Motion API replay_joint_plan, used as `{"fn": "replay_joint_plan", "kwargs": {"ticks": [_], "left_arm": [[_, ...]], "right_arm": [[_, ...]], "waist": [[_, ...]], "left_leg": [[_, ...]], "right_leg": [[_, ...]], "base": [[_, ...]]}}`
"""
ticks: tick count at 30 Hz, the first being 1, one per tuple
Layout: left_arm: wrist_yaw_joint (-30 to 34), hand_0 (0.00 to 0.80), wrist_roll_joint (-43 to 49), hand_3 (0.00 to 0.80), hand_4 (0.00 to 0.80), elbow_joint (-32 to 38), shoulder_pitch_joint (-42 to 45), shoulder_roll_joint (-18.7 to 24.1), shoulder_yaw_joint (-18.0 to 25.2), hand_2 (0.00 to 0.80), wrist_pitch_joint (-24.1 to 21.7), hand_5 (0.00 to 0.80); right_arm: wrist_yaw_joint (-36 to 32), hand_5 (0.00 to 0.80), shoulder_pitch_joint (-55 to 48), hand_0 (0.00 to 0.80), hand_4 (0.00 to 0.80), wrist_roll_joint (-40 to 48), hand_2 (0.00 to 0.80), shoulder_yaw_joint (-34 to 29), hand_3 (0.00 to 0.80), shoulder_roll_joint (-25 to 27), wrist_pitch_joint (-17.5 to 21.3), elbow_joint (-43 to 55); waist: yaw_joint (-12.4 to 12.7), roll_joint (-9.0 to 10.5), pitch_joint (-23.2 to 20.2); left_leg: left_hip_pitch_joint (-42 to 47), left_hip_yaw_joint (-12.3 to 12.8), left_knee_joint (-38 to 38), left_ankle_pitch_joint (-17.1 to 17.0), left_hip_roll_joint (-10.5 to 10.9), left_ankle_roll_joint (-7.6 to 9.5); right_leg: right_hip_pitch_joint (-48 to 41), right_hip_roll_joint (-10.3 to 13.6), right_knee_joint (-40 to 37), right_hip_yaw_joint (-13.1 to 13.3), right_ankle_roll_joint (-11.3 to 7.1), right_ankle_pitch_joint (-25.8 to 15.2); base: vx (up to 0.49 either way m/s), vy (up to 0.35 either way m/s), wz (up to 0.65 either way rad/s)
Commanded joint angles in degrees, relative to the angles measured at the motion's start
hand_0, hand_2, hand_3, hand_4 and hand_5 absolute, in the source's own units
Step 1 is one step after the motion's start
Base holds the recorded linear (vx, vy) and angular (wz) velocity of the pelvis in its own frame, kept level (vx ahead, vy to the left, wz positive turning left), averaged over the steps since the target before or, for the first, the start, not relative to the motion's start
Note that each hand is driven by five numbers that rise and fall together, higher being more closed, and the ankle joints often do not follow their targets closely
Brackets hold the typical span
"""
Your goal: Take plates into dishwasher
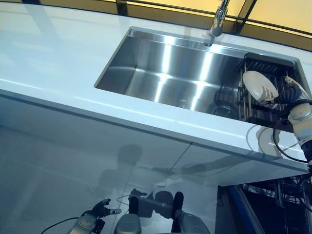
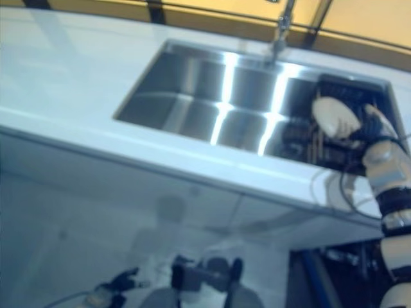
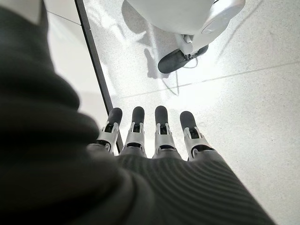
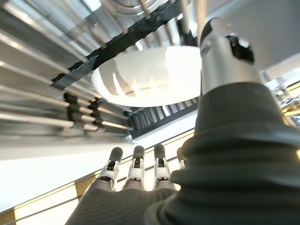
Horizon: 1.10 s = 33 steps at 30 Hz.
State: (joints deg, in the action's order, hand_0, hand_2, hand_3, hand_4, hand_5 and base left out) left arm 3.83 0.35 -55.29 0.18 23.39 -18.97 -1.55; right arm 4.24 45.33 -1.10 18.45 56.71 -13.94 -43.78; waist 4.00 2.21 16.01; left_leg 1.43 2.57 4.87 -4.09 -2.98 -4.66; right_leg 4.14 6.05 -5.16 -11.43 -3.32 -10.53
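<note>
Left hand [image 3: 154,136]: fingers straight, empty, low over the floor.
Right hand [image 4: 225,56]: thumb against white plate [image 4: 150,75].
Sink [image 1: 146,63]: dish rack [image 1: 258,109] right under that hand.

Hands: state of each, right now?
Left hand: open, straight fingers, holding nothing, low over the floor.
Right hand: at the plate in the sink rack; grip cannot be told.

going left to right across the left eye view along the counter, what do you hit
bare white countertop → steel sink basin → faucet → dish rack at the basin's right end → white plate → right robot hand beside the plate
</note>
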Motion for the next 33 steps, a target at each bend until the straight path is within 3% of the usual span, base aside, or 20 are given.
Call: {"fn": "replay_joint_plan", "kwargs": {"ticks": [1,11,33], "left_arm": [[-0.84,0.0,-1.94,0.0,0.0,0.85,-1.09,0.91,-2.52,0.0,-0.39,0.0],[-0.92,0.0,-1.63,0.0,0.0,1.0,-0.89,0.95,-1.98,0.0,-0.45,0.0],[-1.38,0.0,-3.08,0.0,0.0,1.53,-2.61,1.28,-3.06,0.0,-1.55,0.0]], "right_arm": [[1.78,0.0,3.36,0.0,0.0,-2.62,0.0,-0.36,0.0,5.3,0.27,-0.05],[0.07,0.0,-0.01,0.0,0.0,-3.65,0.0,-1.34,0.0,4.72,1.04,1.36],[1.53,0.0,1.32,0.0,0.0,-4.88,0.0,0.9,0.0,0.95,1.73,-2.31]], "waist": [[1.76,0.82,-0.29],[1.7,0.88,-0.27],[2.49,-0.97,3.01]], "left_leg": [[-3.19,-0.71,0.13,1.48,1.29,1.65],[-2.94,-0.6,0.13,1.5,1.15,1.65],[-5.19,-1.46,-0.12,0.78,1.35,1.99]], "right_leg": [[-4.23,-2.5,3.15,-0.86,-1.41,8.38],[-4.36,-2.39,3.66,-1.01,-1.41,8.77],[-1.64,-1.87,5.66,-2.18,-1.06,9.16]], "base": [[0.0,0.0,0.0],[0.0,0.0,0.0],[-0.002,-0.001,0.03]]}}
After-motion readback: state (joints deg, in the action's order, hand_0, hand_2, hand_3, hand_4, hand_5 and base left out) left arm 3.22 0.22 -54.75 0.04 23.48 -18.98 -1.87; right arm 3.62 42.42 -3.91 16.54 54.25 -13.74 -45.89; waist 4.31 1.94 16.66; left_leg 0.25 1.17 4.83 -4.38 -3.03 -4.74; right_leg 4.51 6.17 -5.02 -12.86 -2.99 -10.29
